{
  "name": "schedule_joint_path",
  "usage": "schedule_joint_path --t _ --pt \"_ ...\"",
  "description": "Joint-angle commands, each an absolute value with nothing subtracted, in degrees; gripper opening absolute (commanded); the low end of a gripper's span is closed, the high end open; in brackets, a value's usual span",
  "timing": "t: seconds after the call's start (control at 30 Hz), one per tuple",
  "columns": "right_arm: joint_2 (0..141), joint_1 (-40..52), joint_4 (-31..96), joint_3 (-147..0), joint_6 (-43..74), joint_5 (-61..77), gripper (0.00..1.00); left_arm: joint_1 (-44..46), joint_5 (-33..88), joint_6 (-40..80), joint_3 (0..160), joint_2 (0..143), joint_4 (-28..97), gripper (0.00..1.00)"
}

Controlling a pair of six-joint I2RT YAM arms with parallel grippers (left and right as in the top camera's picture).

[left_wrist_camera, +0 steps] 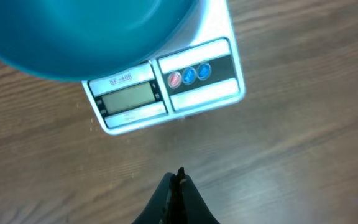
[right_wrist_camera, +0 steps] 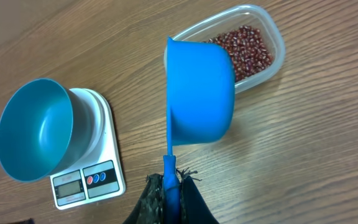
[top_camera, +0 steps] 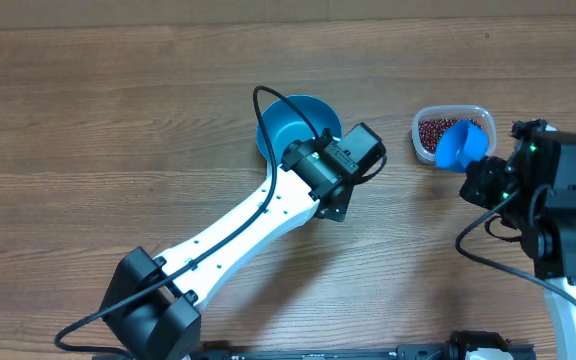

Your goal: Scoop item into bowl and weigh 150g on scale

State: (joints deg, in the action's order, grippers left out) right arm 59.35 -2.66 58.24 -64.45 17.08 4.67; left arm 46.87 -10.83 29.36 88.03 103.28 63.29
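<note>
Currently a two-armed robot works at a wooden table (right_wrist_camera: 303,155). Small dark red-brown beans (right_wrist_camera: 248,46) lie in a loose heap inside a clear plastic tub (right_wrist_camera: 277,46) on the right side of the table. A blue plastic scoop (right_wrist_camera: 201,93) hangs partly over the tub's edge, tipped on its side. Whether it carries any beans cannot be told. The right gripper (right_wrist_camera: 171,183) is clamped tight on the end of the scoop's thin handle.

Well to the left, a deep blue bowl (right_wrist_camera: 33,127) sits on a small white scale (right_wrist_camera: 107,140), and the bowl looks empty. The left gripper (left_wrist_camera: 179,180) hovers over bare table just in front of the scale's display. Its fingers are pressed together with nothing between them. The display is too faint to read.

The beans look tiny, hard, dry and smooth, so they will probably pour and roll freely. They could not be pinched up, which makes the scoop the sensible way to take them. A loaded scoop held by the far end of its handle will likely feel tip-heavy. It calls for a firm grip and a level cup, or beans may spill. The bowl seems light and slick and is as wide as the scale beneath it, so a knock could shift it. Pouring gently into its middle looks safest.
</note>
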Motion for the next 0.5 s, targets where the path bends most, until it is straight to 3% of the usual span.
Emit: schedule_joint_path --t 0.0,0.1,0.47 --pt "60.1 -3.2 56.9 -65.9 16.2 5.7 0.04 44.8 -12.1 27.0 84.6 103.2 59.7 0.04" --pt "60.6 -4.5 53.9 -65.9 16.2 5.7 0.04 42.9 -12.0 22.5 81.5 103.3 53.6 0.04" --pt "60.6 -5.8 51.4 -65.9 16.2 5.7 0.04 43.0 -11.8 12.3 78.0 103.4 51.3 0.04"
